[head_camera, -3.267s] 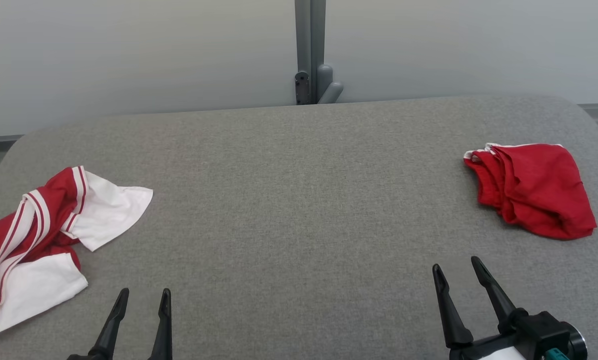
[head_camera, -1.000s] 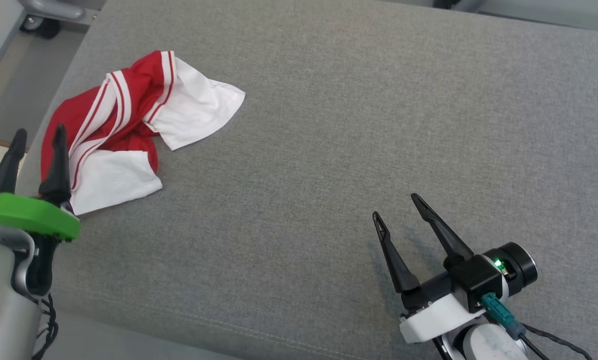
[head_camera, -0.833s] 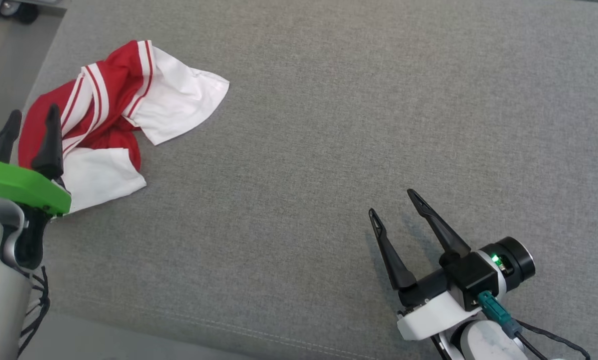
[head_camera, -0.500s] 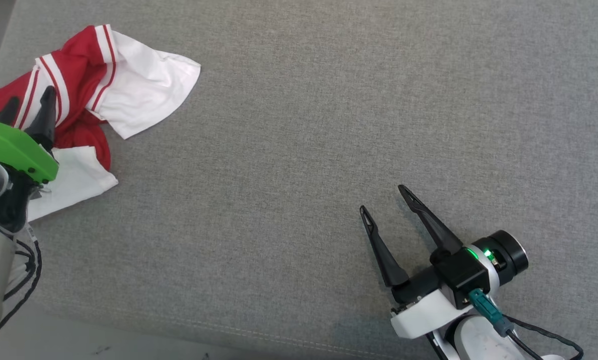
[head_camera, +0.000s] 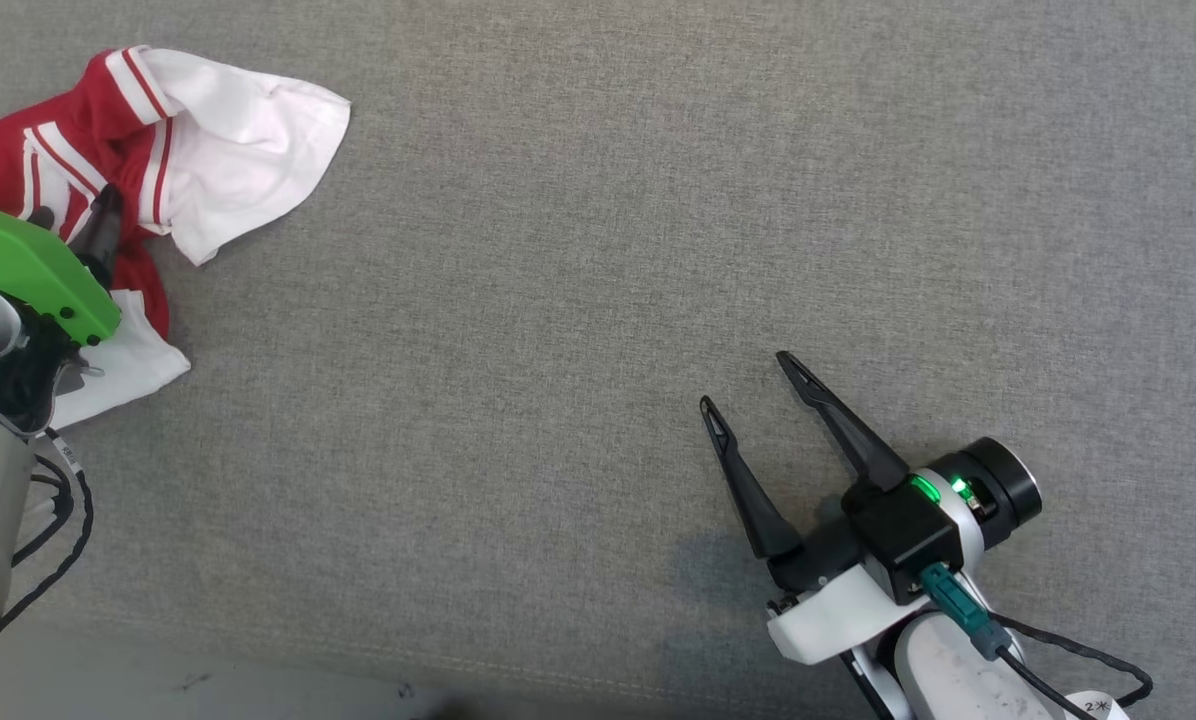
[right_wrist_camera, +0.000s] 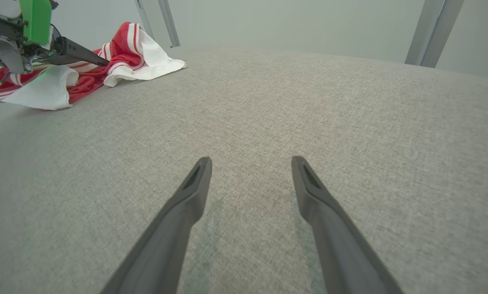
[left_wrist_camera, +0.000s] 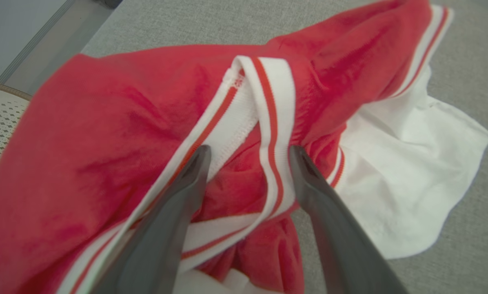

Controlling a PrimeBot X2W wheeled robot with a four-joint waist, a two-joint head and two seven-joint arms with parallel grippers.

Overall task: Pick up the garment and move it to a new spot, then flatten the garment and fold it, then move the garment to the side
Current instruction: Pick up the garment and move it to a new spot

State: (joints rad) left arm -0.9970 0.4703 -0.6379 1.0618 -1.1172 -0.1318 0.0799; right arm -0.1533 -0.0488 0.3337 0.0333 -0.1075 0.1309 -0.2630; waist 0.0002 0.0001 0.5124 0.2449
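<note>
Grey table (head_camera: 578, 250), crumpled garment (head_camera: 238, 150) at its left edge, left gripper (left_wrist_camera: 248, 152) spread wide astride its striped trim, right gripper (head_camera: 745, 378) wide apart over bare table near the front edge

Low over grey worktop (right_wrist_camera: 268, 102), right gripper (right_wrist_camera: 250, 163) with dark fingers (right_wrist_camera: 193, 188) spread wide apart. Far upper left: crumpled red-and-white garment (right_wrist_camera: 123, 51) lying on the worktop, left gripper (right_wrist_camera: 100, 61) with green mount poised over it, tip at the red folds. Behind: grey posts (right_wrist_camera: 431, 32), pale wall.
</note>
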